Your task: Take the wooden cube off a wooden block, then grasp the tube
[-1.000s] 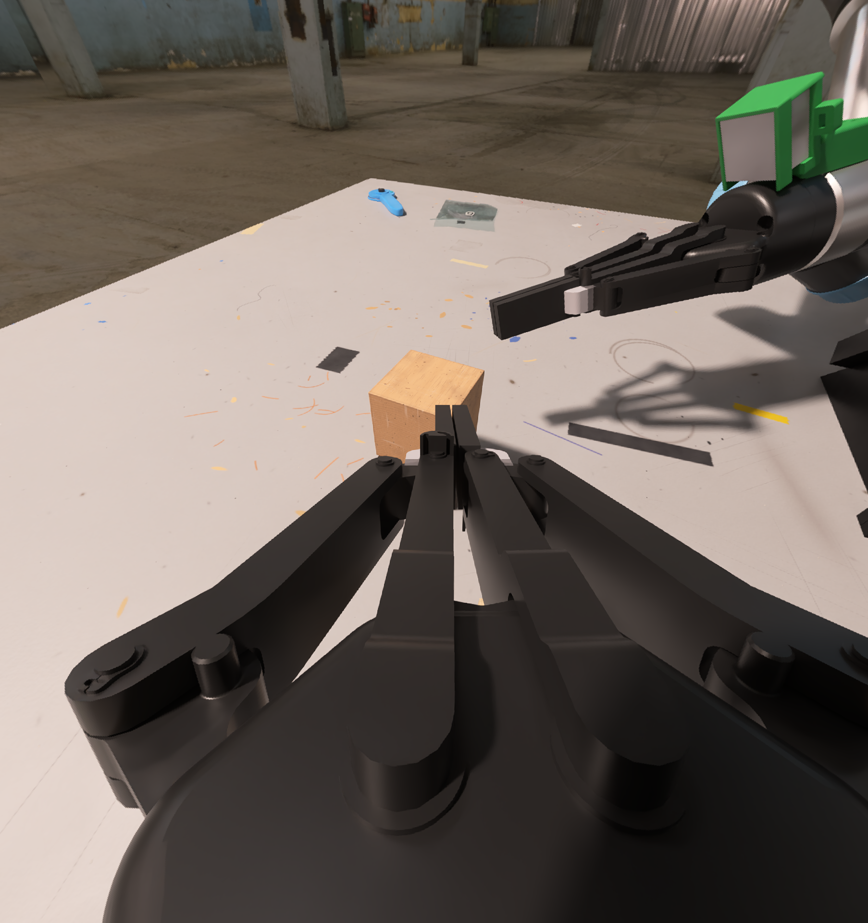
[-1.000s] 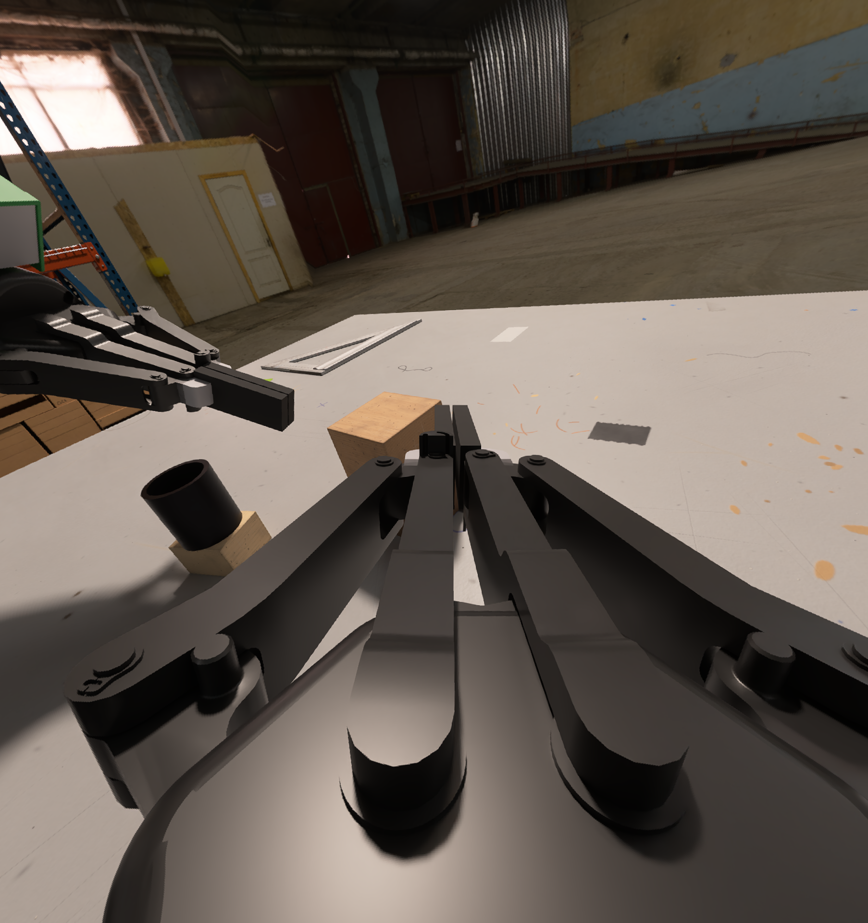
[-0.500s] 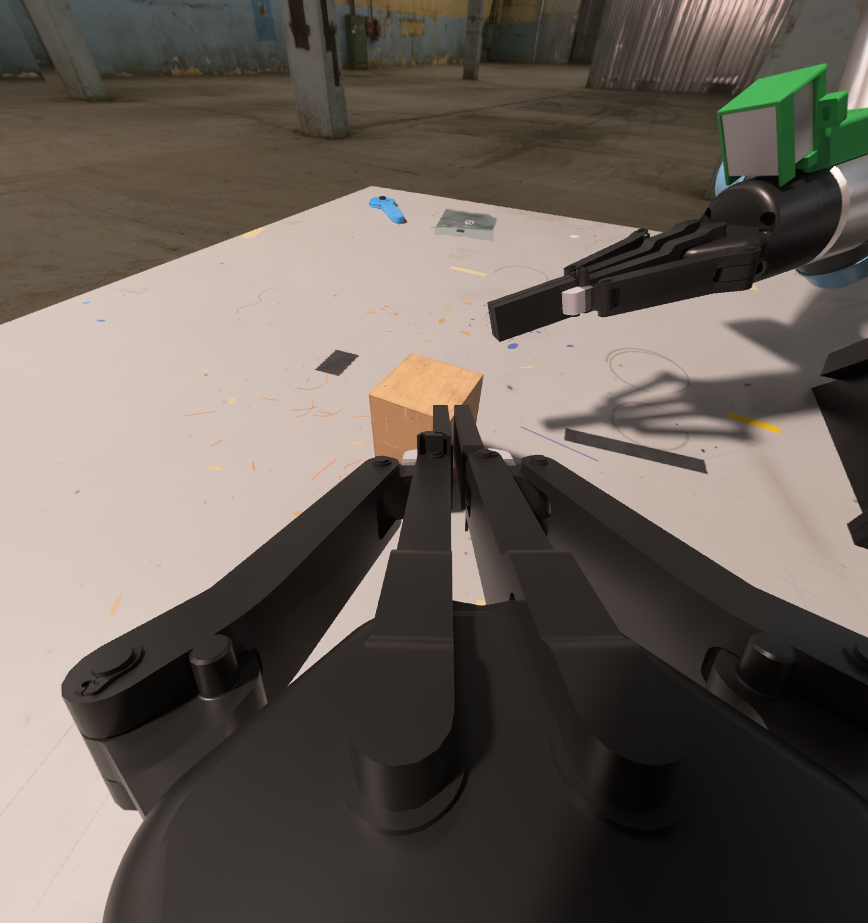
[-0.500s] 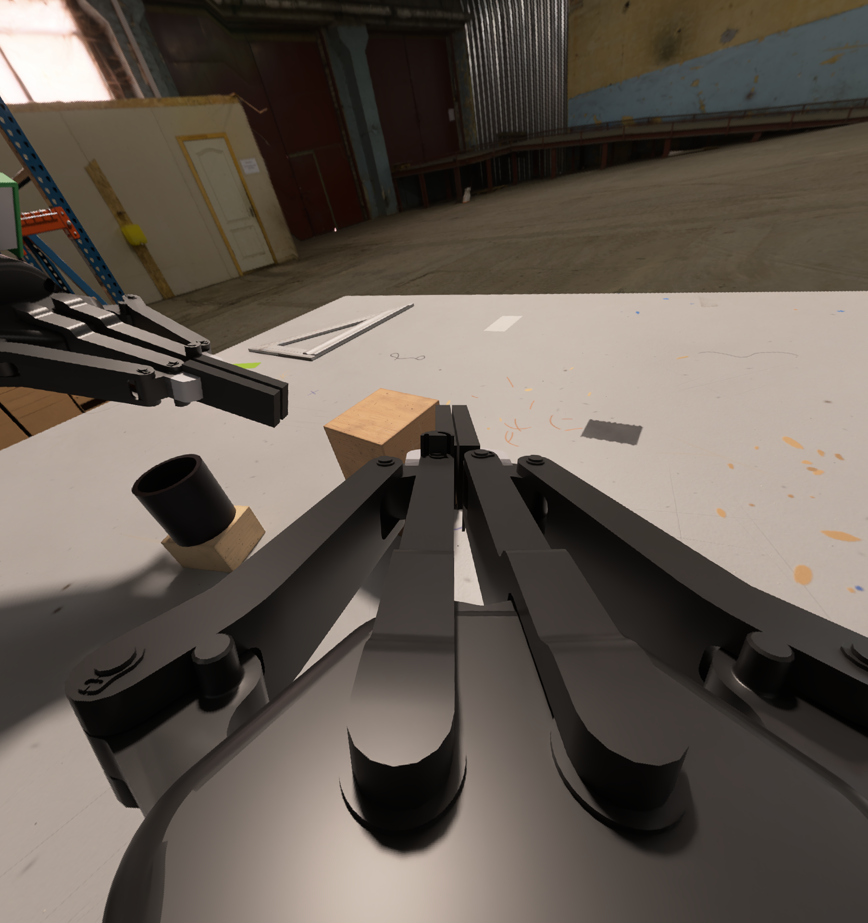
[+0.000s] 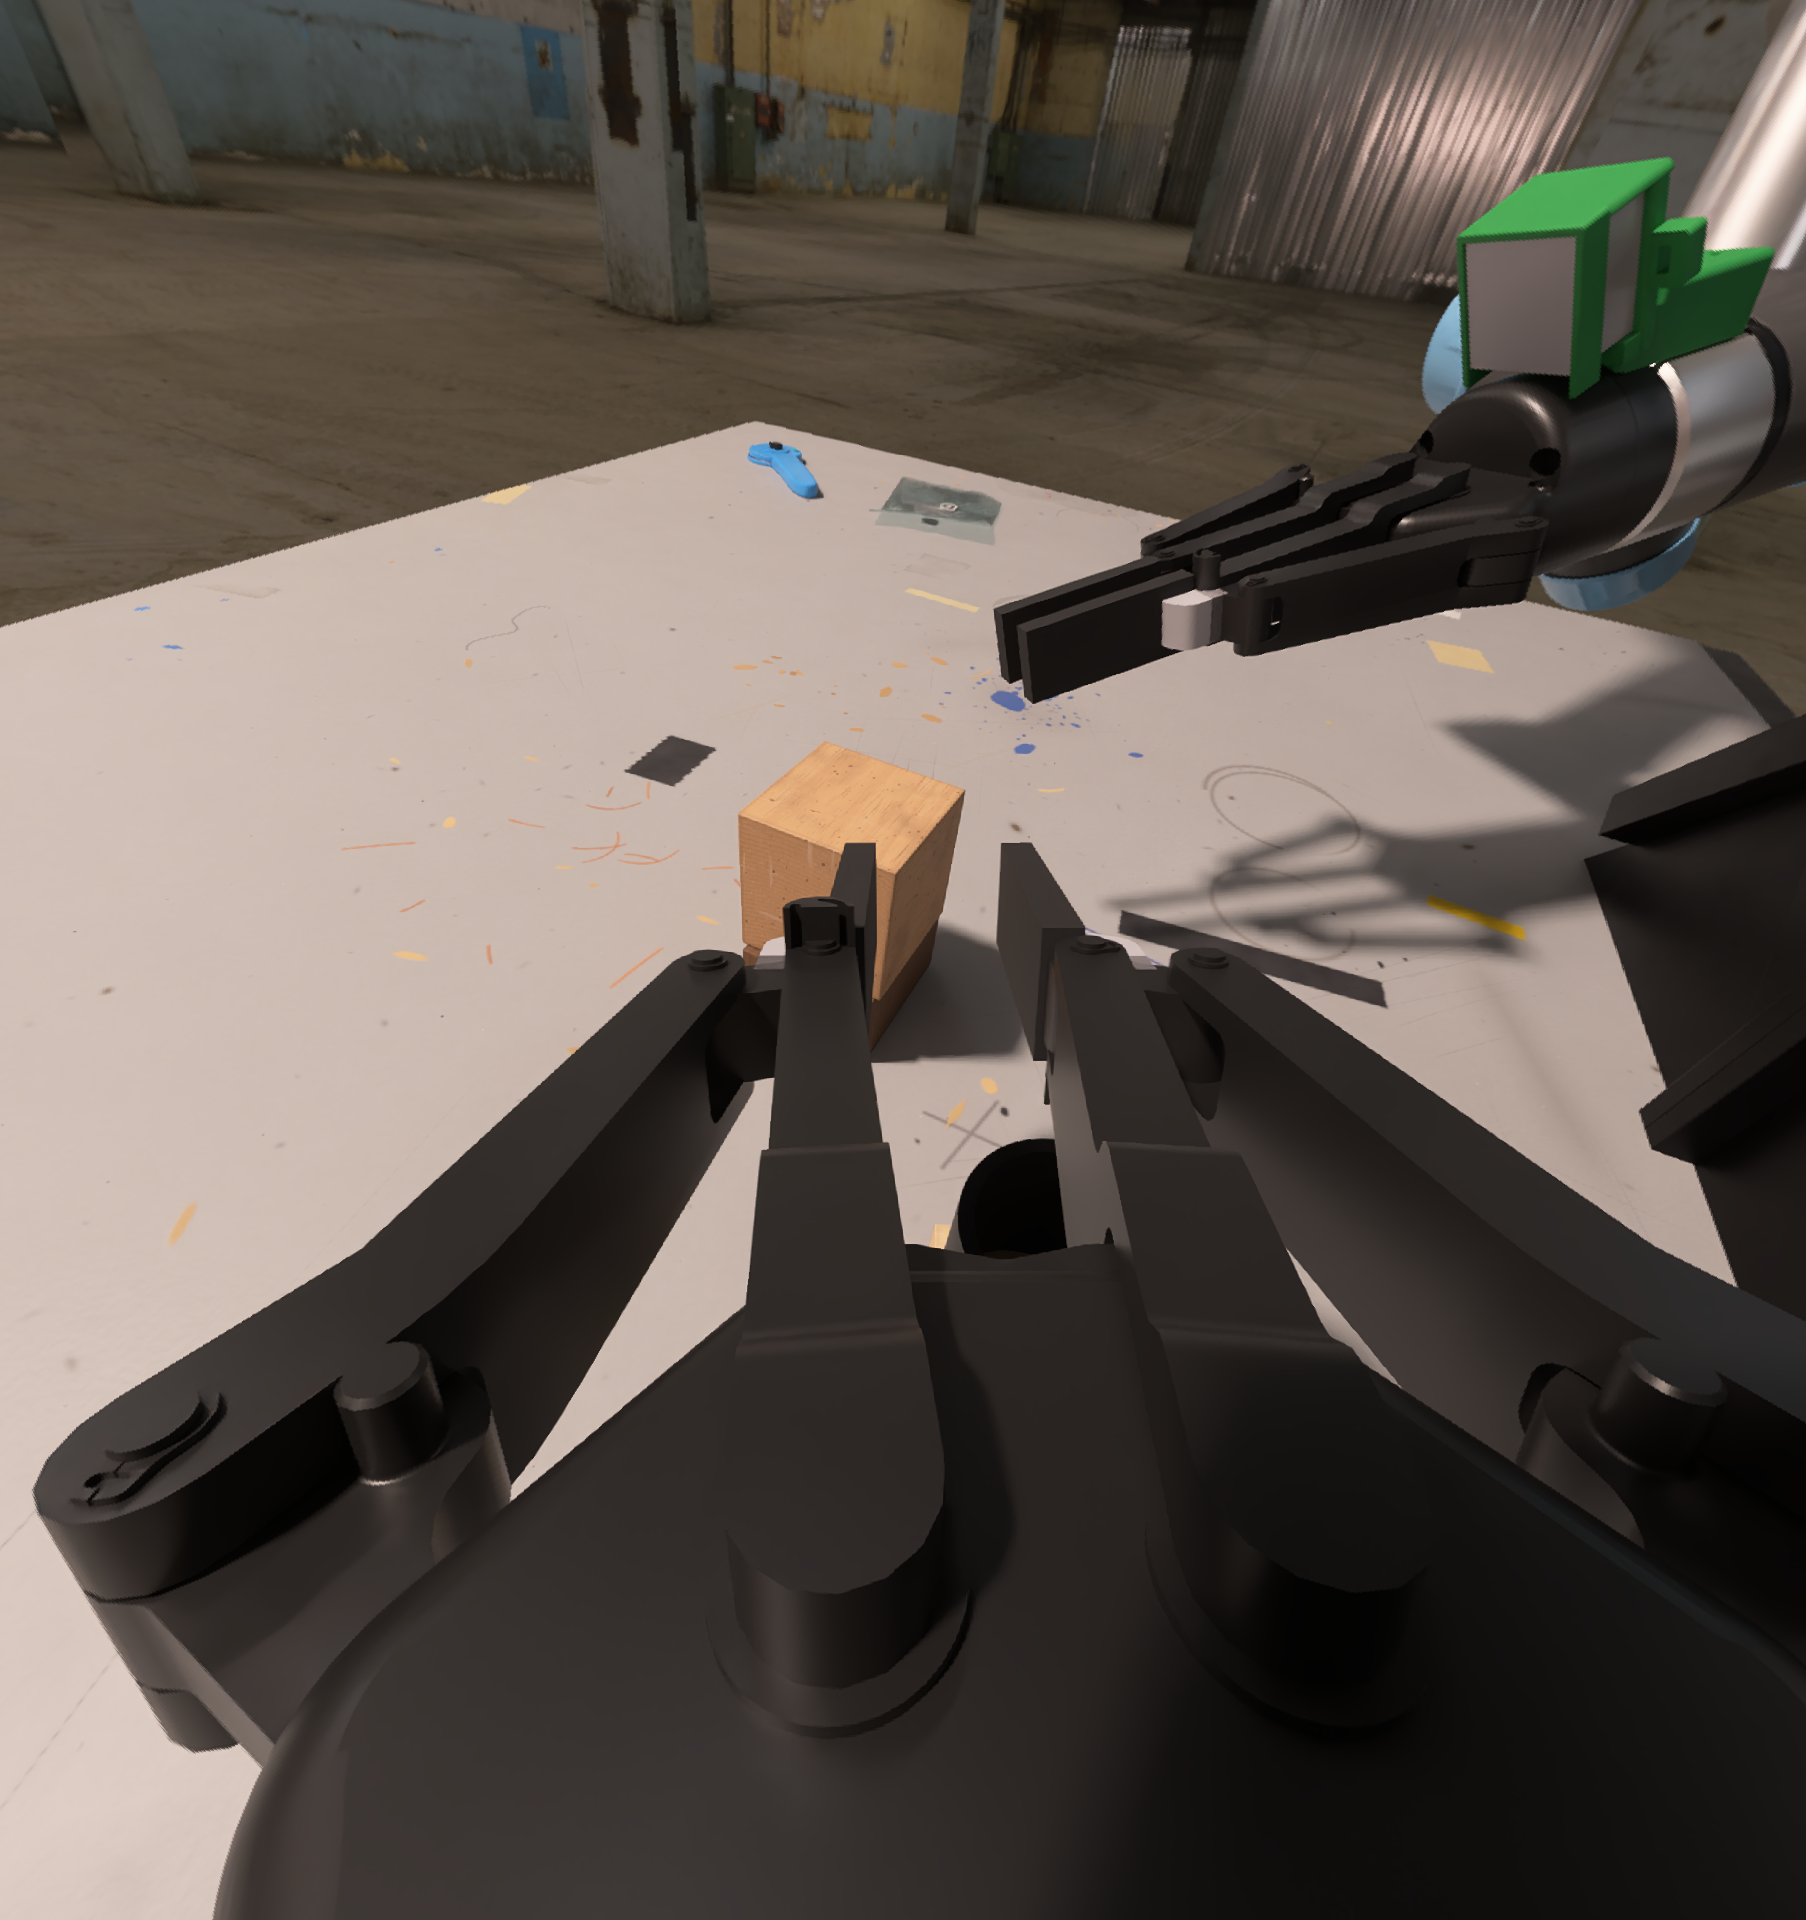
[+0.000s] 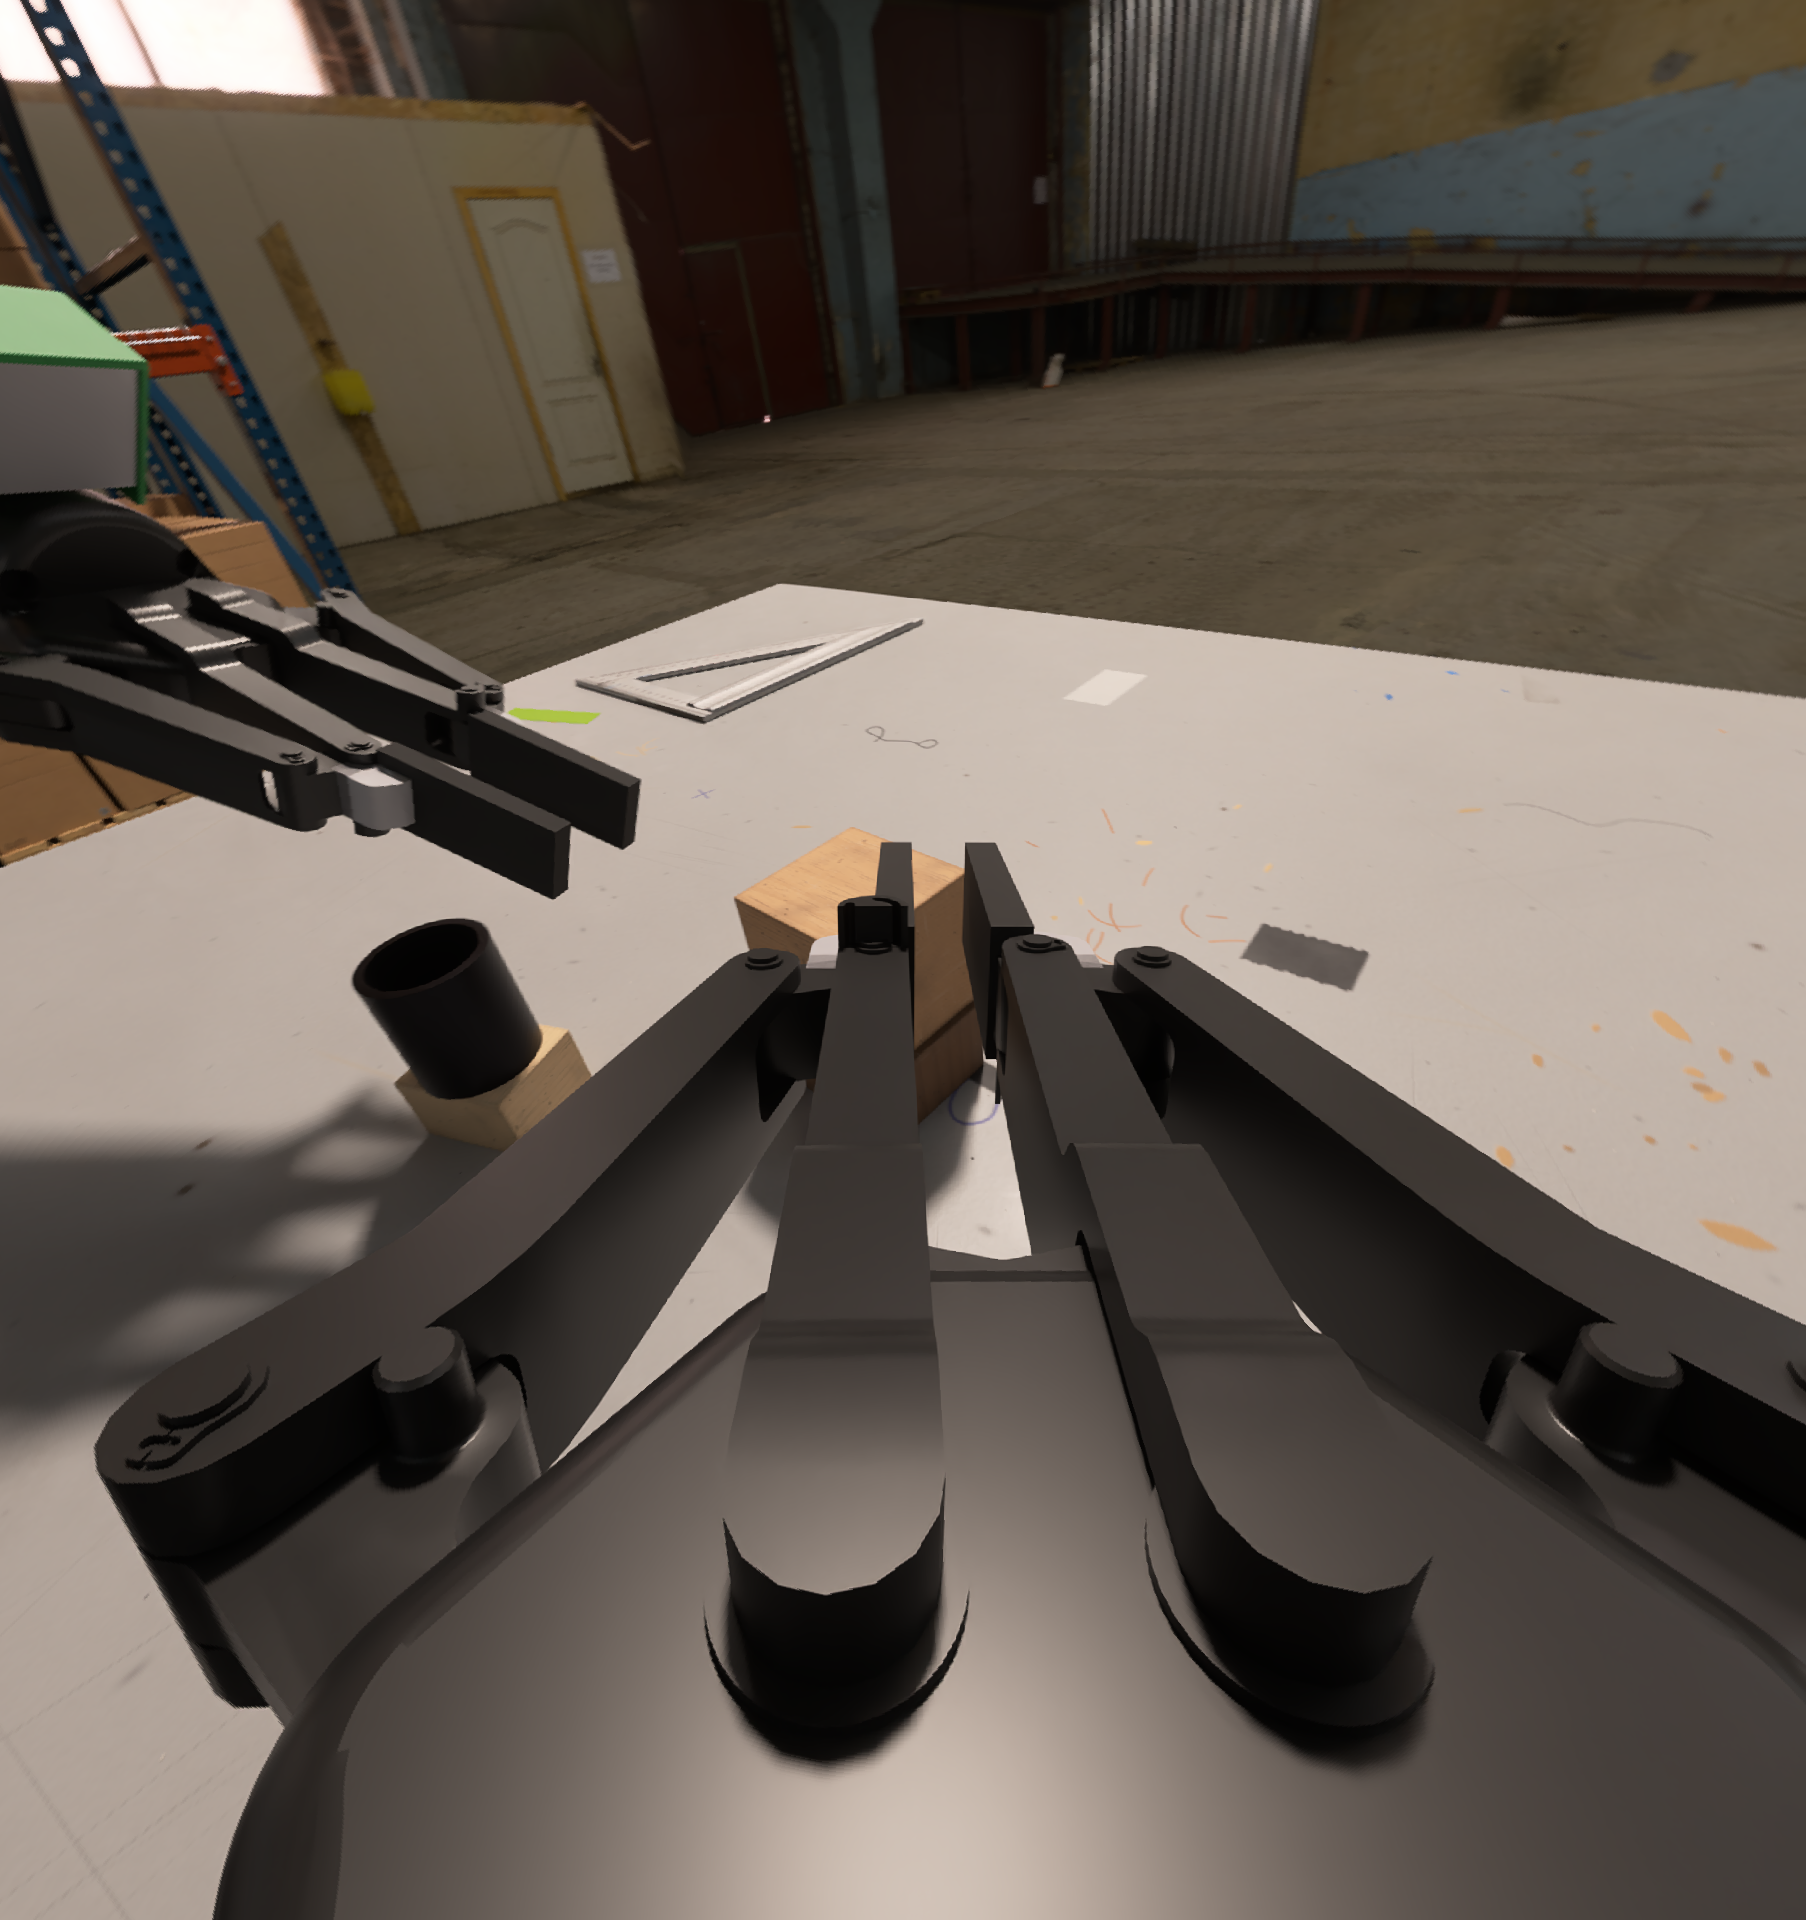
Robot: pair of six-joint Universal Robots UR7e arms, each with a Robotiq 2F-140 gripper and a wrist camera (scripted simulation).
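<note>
While both sets of fingers were pressed together half a second ago, a clear gap is now seen in the left gripper (image 5: 930,883), and a narrower one in the right gripper (image 6: 938,883), so both are parted and nothing is held by either. The wooden cube (image 5: 847,862) is found just past the left fingertips, stacked on a darker wooden block (image 5: 904,992), pretty much where it was before. The black tube (image 6: 447,1006) is standing upright on a second, paler block (image 6: 499,1091), off to the side of the cube and apart from it. The grey table (image 5: 255,935) is speckled with orange and blue paint marks; a blue tool (image 5: 785,470) and a metal set square (image 6: 753,665) are left near its far edges. A worn warehouse floor is seen beyond.
</note>
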